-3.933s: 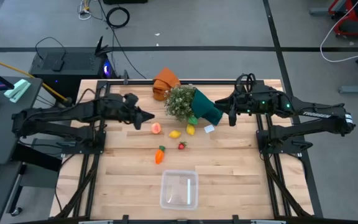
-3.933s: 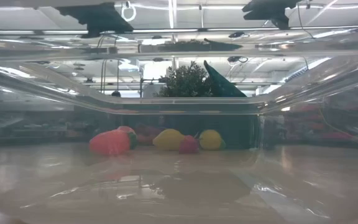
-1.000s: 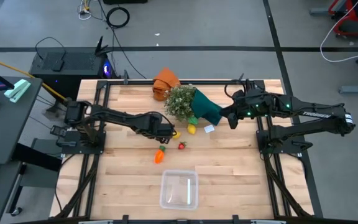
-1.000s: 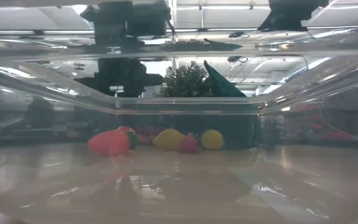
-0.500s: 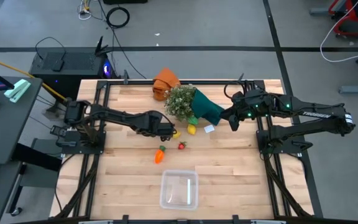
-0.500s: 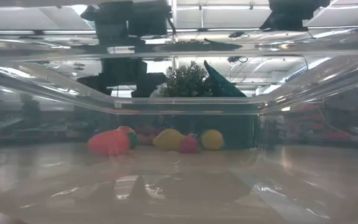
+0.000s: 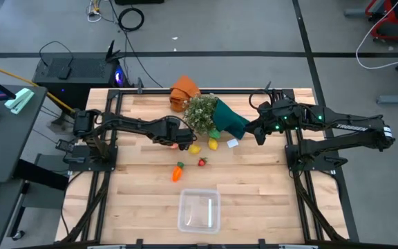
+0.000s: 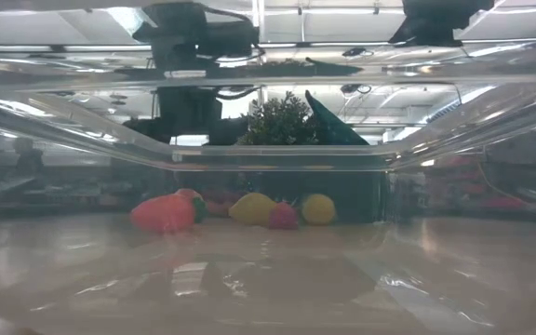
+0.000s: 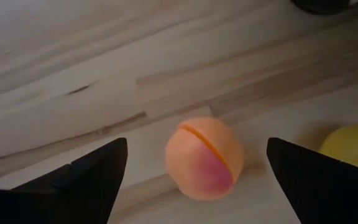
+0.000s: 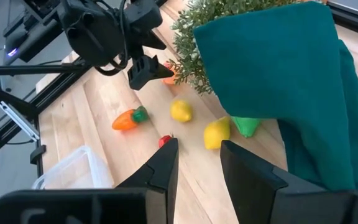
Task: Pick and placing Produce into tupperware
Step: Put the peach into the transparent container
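The wooden desk (image 7: 144, 200) carries everything, and the clear tupperware (image 7: 199, 210) sits on its near middle, well apart from the produce. Behind the fruit lies the bushy plant in teal wrap (image 7: 216, 116), tipped on its side with an orange cloth (image 7: 183, 90) beyond it. The left gripper (image 7: 183, 142) hangs low over the desk's centre with its fingers spread wide and nothing in them; in the left wrist view the pink-orange peach (image 9: 204, 158) rests on the wood between and just ahead of the two fingertips, untouched, its seam running slantwise. A lemon (image 7: 195, 149) lies just beside the peach, and a second lemon (image 7: 212, 144) near the teal wrap. The carrot (image 7: 178, 172) lies nearer the tupperware, its long axis roughly front to back with the green top seemingly toward the far edge. The tiny red berry (image 7: 202, 162) lies to its right. The right gripper (image 7: 257, 133) waits beside the teal wrap, fingers slightly parted, empty.
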`<act>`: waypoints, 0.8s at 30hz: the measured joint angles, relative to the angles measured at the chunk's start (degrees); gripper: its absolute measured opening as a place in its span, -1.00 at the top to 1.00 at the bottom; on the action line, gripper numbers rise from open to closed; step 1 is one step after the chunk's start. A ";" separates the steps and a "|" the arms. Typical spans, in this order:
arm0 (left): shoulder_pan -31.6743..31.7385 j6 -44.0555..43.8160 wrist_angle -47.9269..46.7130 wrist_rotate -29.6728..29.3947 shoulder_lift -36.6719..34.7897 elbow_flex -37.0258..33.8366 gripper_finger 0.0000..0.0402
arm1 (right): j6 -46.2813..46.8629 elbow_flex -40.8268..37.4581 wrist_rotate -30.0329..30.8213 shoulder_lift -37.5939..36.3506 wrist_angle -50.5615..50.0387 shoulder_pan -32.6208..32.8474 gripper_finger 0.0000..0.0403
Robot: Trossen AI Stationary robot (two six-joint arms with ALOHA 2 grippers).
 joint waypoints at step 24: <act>-0.29 0.50 4.07 2.09 6.47 -0.07 -0.95 | -0.24 0.00 0.02 0.00 0.07 0.00 0.56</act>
